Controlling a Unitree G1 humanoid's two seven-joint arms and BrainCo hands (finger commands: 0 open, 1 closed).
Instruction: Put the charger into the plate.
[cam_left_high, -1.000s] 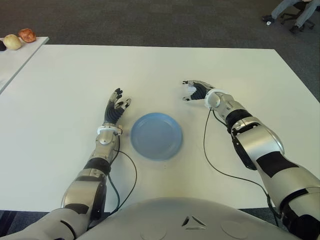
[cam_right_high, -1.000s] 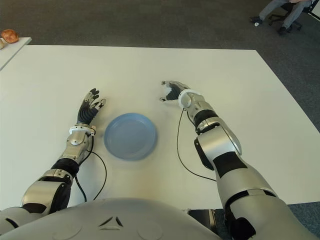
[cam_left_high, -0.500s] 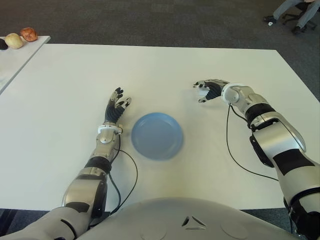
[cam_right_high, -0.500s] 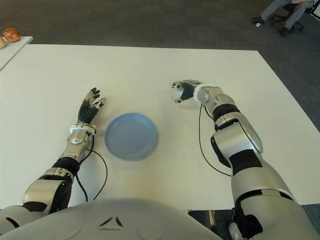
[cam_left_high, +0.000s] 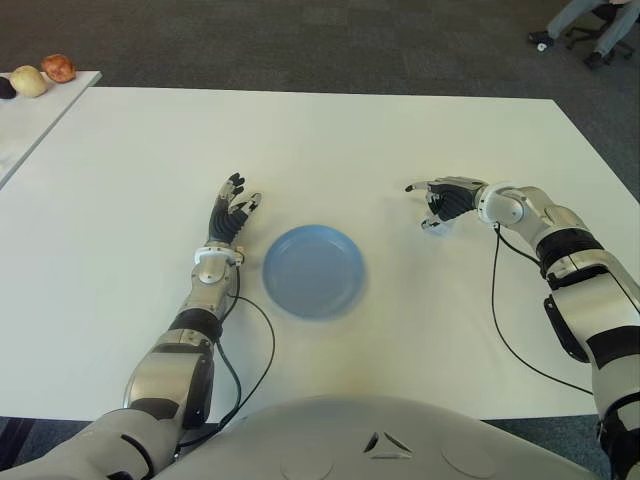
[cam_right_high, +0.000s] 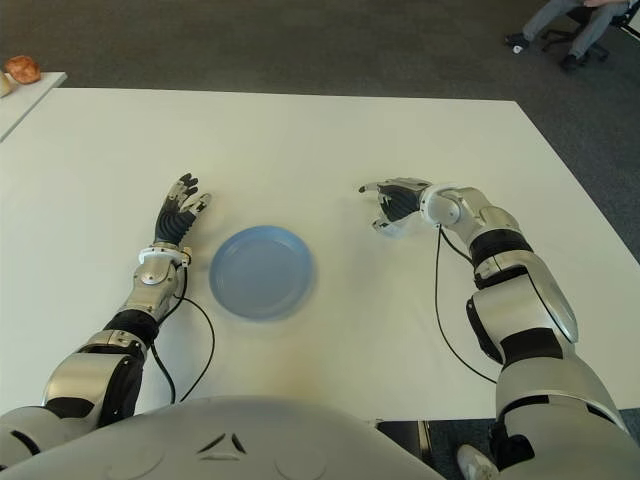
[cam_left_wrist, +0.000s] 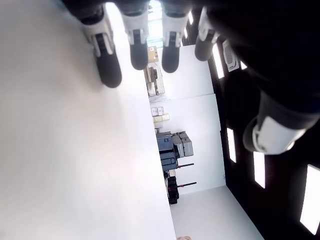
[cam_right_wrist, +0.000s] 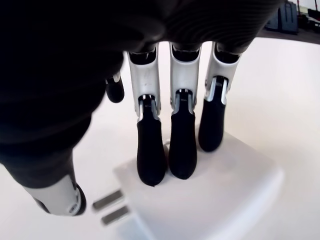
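The white charger (cam_right_wrist: 215, 200), a flat block with two metal prongs (cam_right_wrist: 107, 207), shows as a pale spot (cam_left_high: 433, 224) under my right hand (cam_left_high: 437, 203), right of the blue plate (cam_left_high: 313, 270). In the right wrist view three fingertips (cam_right_wrist: 182, 150) press on its top face. The thumb (cam_right_wrist: 60, 200) stands beside the prongs, and one finger stays stretched out past the block. The plate is empty on the white table (cam_left_high: 320, 140). My left hand (cam_left_high: 230, 212) shows just left of the plate, fingers straight and spread, holding nothing.
A black cable (cam_left_high: 497, 300) trails from my right wrist across the table, and another (cam_left_high: 262, 350) from my left arm. A side table (cam_left_high: 40, 110) at the far left carries round objects (cam_left_high: 30, 80). A person's legs and a chair (cam_left_high: 585, 20) are at the far right.
My right hand has moved to the right and a little nearer, away from the plate, and its fingers now sit on the charger. The left hand and the plate have not moved.
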